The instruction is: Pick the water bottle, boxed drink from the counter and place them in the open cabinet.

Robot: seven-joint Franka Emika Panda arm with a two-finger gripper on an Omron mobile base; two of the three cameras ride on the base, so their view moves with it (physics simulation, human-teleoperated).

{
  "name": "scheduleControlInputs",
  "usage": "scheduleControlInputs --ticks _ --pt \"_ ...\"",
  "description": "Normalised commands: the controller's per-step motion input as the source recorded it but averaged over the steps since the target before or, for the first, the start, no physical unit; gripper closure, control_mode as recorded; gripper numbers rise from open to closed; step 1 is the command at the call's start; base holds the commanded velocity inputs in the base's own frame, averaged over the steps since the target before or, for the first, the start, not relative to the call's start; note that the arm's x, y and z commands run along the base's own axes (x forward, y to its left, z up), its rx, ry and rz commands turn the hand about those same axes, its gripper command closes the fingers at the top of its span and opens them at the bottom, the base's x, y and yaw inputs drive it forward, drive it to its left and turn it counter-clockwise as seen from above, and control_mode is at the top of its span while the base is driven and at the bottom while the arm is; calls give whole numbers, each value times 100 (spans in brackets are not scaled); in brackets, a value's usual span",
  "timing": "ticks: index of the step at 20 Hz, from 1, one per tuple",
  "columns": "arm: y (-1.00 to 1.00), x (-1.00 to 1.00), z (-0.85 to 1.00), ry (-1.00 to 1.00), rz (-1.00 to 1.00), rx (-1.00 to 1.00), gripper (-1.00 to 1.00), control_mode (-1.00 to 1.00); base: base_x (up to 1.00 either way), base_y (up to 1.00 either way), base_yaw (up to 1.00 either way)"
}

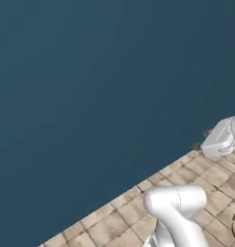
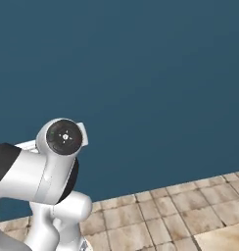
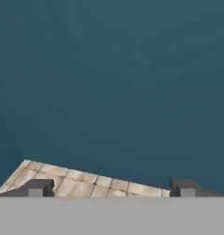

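No brand, label or writing can be read anywhere: a smooth, matte dark teal-blue wall [image 1: 90,87] stands flat and featureless above a floor of beige-brown stone-look tiles [image 1: 201,178] with dark grout lines, laid in a grid near the robot. In the hand view the gripper [image 3: 111,188] faces that wall, its two blocky dark fingertips [image 3: 38,187] set wide apart with nothing between them. I cannot tell where the bottle, carton, counter or cabinet are.
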Motion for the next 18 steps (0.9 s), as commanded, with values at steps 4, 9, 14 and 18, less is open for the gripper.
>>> scheduleControlInputs --ticks 4,9,14,18 --pt "0 0 0 0 0 0 -100 100 48 5 -55" --pt "0 0 0 0 0 0 -100 100 63 8 -41" --pt "0 0 0 0 0 0 -100 100 72 9 -32" --pt "0 0 0 0 0 0 -100 100 75 10 -29"
